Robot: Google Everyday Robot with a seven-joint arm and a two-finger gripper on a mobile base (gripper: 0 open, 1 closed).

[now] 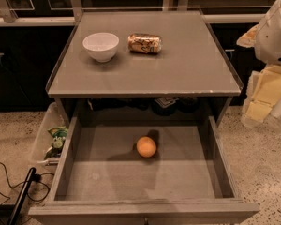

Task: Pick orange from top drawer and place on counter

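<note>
Resting on the flat bottom of the wide, shallow grey top drawer [107, 175], which stands fully open, the small round orange fruit [146, 146] sits near the middle, a little toward the back, clear of every wall. My pale cream hand [264, 95] hangs at the right edge of the view, beyond the cabinet's right side and well apart from the orange. Its fingers are apart.

Above the drawer, the flat grey square surface [178, 67] of the cabinet carries a round white bowl [100, 46] and, near it on the right, a crushed tan-and-brown drink can [144, 43] lying on its side. A clear plastic bin [41, 142] stands on the speckled floor just left of the drawer.

By my reckoning the task has barely begun. The drawer is open, so the fruit is within reach, but the orange is not yet grasped. Left for me are the reach across and down into the drawer, the grip, the lift over the front panel, and the setting down on the surface, where the front half looks free.
</note>
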